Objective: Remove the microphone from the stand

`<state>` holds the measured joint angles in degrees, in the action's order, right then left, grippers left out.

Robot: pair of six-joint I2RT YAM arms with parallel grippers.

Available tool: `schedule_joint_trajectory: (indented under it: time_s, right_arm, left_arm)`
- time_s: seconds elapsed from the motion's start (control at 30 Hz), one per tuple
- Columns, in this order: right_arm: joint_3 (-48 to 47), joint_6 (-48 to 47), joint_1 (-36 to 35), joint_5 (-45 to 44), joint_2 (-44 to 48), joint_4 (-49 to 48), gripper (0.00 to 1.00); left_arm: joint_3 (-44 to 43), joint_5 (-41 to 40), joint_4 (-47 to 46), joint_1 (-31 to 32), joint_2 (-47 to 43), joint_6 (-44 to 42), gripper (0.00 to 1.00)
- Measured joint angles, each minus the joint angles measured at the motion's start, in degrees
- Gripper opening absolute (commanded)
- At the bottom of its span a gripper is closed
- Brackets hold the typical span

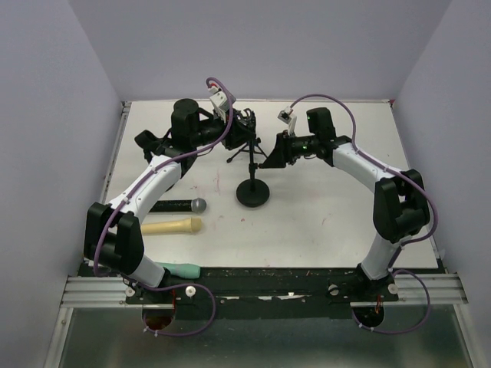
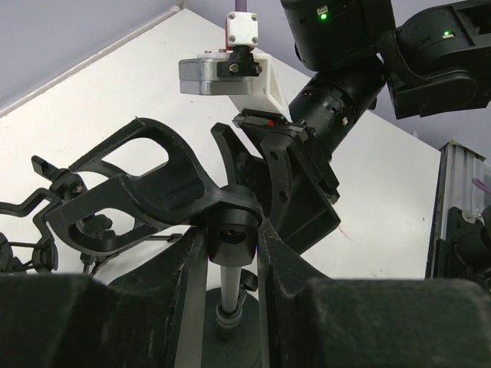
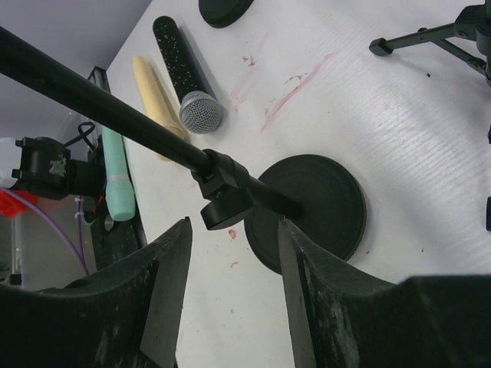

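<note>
Evidently the microphone [image 1: 178, 205] is already off the stand [image 1: 252, 192]: it lies flat on the bench [image 1: 322, 215], just left of the round base, with its grille towards the base. It looks like a stiff, smooth cylinder with some heft that is likely to roll. The mesh grille would probably dent, so mid-body is the place to hold it.

The left pincer [image 2: 232, 245] is pressed together on the stand's pivot knuckle, just under the clip [image 2: 130, 184]. The right pincer [image 3: 234, 230] is spread, with the pole's collar between its fingers and untouched.

Only the left wrist view shows the clip standing empty. The right wrist view adds the microphone's speckled body and silver grille, with a cream mic [image 3: 153, 92] close alongside. The top view alone gives the whole layout, but hides both grips.
</note>
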<state>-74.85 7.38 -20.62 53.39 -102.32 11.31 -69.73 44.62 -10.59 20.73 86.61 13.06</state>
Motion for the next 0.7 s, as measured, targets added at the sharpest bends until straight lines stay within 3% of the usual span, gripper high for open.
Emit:
schedule_joint_trajectory:
  time_s: [0.27, 0.47, 0.7]
  right_arm:
    - [2.29, -0.13, -0.04, -0.83, -1.14, -1.6, 0.49]
    - [6.36, -1.42, -0.33, -8.13, -1.2, -1.84, 0.49]
    - [5.49, -3.65, -0.31, -6.88, -1.16, -0.66, 0.62]
  left_arm:
    - [0.0, -0.07, 0.33, 0.0, 0.0, -0.02, 0.0]
    - [0.0, -0.22, 0.46, -0.04, 0.0, 0.22, 0.0]
    - [0.0, -0.22, 0.48, 0.0, 0.0, 0.17, 0.0]
